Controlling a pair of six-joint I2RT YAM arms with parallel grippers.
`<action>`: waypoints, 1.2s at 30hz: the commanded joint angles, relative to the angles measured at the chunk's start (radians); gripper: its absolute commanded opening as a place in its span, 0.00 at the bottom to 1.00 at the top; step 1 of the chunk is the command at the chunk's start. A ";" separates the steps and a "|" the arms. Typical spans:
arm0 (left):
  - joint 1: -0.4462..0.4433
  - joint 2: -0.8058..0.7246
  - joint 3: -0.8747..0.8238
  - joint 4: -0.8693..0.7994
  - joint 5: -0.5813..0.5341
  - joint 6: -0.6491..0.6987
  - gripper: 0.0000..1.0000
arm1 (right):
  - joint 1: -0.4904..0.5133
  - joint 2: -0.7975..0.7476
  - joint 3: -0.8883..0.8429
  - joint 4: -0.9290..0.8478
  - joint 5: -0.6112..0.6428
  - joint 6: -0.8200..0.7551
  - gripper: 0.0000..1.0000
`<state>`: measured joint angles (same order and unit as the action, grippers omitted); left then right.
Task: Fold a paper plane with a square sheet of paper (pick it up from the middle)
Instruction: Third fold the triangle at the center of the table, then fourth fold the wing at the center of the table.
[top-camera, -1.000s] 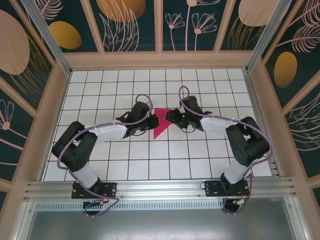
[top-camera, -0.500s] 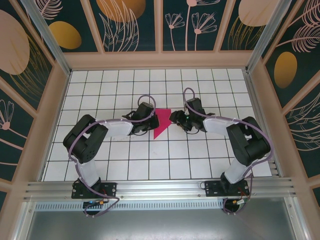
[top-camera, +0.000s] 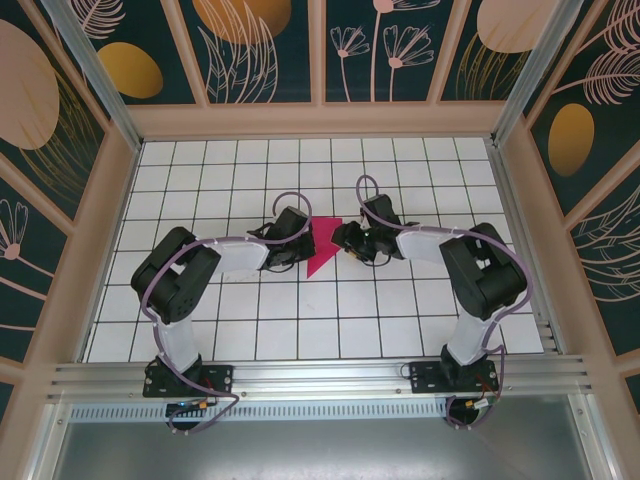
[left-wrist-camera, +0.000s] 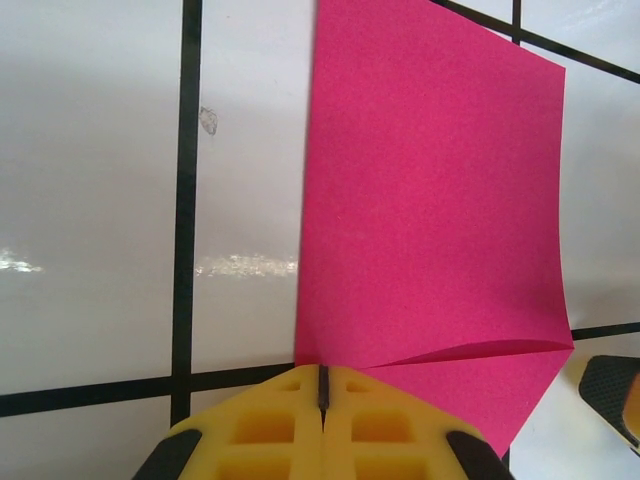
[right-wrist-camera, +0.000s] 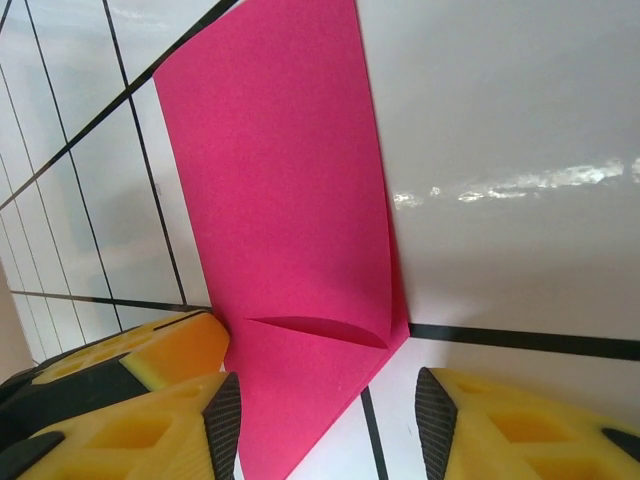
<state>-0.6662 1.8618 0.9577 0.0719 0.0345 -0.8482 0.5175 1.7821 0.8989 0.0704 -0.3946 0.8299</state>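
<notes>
The square sheet of paper (top-camera: 322, 246) lies folded into a pointed pink wedge on the white grid floor between both arms. In the left wrist view the sheet of paper (left-wrist-camera: 430, 200) has one flap with a slightly lifted edge. My left gripper (left-wrist-camera: 322, 385) is shut, its yellow tips resting at the sheet's near edge; from above the left gripper (top-camera: 303, 250) sits at the paper's left side. My right gripper (right-wrist-camera: 328, 420) is open, its pads either side of the paper's (right-wrist-camera: 290, 220) lower corner, and from above the right gripper (top-camera: 341, 240) stands at the right edge.
The tiled floor (top-camera: 400, 320) has free room in front of and behind the paper. Wooden-framed patterned walls (top-camera: 110, 200) close in three sides. An aluminium rail (top-camera: 320, 380) with both arm bases runs along the near edge.
The left arm's elbow has drawn in and its gripper has come down beside the paper. The right gripper has stayed beside the paper. The paper has hardly moved.
</notes>
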 joint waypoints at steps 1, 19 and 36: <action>-0.002 0.026 0.009 -0.054 -0.036 -0.020 0.00 | 0.006 0.026 0.037 -0.017 -0.016 0.013 0.51; -0.003 0.031 0.010 -0.057 -0.028 -0.026 0.00 | 0.006 0.058 0.015 0.096 -0.111 0.048 0.35; -0.001 -0.021 0.010 -0.071 -0.011 -0.003 0.03 | -0.009 0.060 -0.026 0.168 -0.152 0.036 0.03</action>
<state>-0.6678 1.8618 0.9600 0.0666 0.0280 -0.8619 0.5163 1.8507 0.8845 0.2035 -0.5468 0.8726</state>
